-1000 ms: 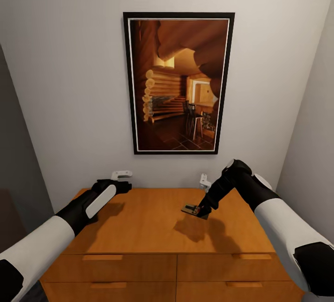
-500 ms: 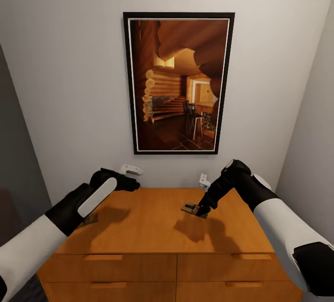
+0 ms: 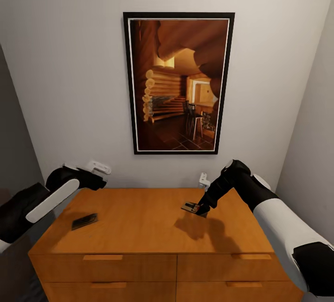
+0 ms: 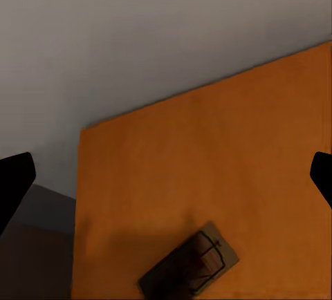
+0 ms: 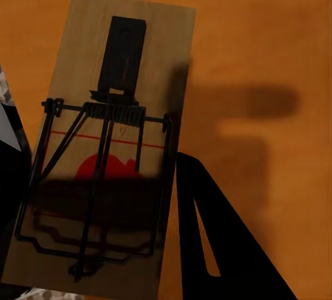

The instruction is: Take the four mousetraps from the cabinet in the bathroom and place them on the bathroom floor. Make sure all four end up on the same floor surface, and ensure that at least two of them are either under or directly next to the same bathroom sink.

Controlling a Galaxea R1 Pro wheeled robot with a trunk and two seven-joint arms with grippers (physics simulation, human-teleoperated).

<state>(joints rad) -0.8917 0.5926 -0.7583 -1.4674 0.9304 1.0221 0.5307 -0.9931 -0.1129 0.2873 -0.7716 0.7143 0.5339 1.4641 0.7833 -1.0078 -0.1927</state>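
As gripped: unlabelled mousetrap (image 5: pixel 104 148) (red bait)

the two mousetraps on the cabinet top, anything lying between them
Nothing. In the head view, only bare cabinet top lies between the left mousetrap and the one at the right gripper.

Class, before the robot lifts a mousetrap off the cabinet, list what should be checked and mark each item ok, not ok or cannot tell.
1. Right gripper at the right mousetrap: ok.
2. Right gripper shut on it: cannot tell.
3. Left mousetrap flat on the cabinet top: ok.
4. Left gripper open, holding nothing: ok.
5. All four mousetraps found: not ok, two visible.
6. Bathroom floor drop spot in sight: not ok.
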